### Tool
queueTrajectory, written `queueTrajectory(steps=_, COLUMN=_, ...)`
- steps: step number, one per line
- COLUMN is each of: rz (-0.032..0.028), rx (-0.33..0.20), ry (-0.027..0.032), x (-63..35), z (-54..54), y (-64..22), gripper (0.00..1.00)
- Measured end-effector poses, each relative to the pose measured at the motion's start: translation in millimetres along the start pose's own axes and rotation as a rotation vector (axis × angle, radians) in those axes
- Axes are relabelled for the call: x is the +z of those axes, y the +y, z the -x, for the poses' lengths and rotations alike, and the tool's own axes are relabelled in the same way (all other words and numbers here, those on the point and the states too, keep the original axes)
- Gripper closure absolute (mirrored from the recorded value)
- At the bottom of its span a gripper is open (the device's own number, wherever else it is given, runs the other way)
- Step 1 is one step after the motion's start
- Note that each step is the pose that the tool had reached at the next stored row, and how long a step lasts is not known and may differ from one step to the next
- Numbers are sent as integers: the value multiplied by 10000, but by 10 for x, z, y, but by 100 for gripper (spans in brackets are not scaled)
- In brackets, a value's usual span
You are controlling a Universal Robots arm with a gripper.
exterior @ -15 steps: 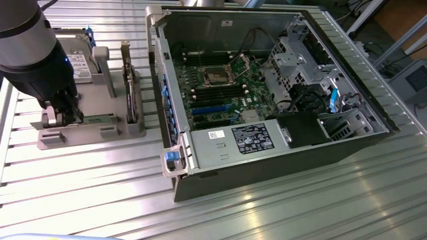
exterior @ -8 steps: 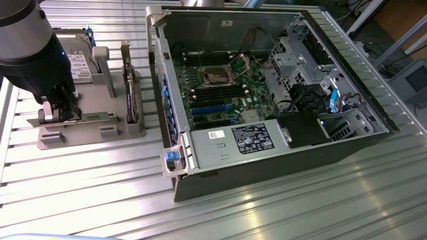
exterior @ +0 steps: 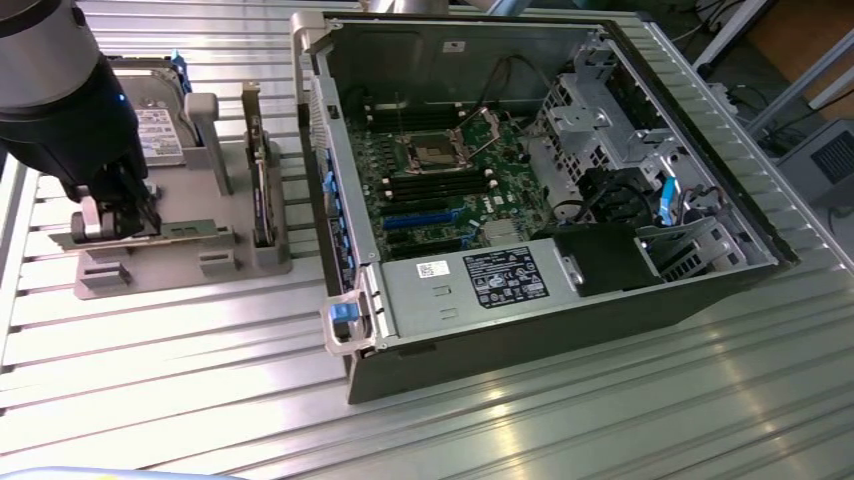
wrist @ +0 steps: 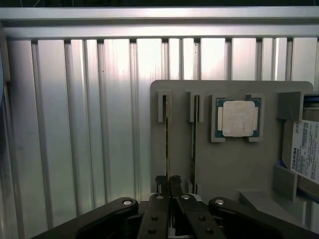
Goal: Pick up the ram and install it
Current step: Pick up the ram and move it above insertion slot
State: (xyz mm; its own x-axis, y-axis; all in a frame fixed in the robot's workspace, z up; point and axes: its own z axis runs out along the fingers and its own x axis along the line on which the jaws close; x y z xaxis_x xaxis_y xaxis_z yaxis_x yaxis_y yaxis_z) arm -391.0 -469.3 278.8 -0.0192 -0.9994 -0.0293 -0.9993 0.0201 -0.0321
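The ram (wrist: 168, 139) is held on edge above an empty slot at the near side of the gray holder (wrist: 234, 169), which sits toward the exterior view's left. The gripper (wrist: 168, 183) is down over it, its fingertips pinched together on the stick's end. A second thin board (wrist: 194, 134) stands in the neighbouring slot, just beside the ram. Farther back in the holder are a processor chip (wrist: 238, 118) and a Toshiba hard drive (wrist: 305, 149). An upright dark expansion card (exterior: 263, 190) stands along the holder's edge on the exterior view's right. Beyond it an open computer case (exterior: 400, 375) lies on the slatted aluminium table (exterior: 200, 380), its motherboard (exterior: 454, 170) exposed.
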Motion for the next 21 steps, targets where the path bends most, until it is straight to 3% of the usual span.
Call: queueTrajectory(steps=21, rz=1, rx=-1, ry=4, x=-94, z=2, y=-2, gripper=88)
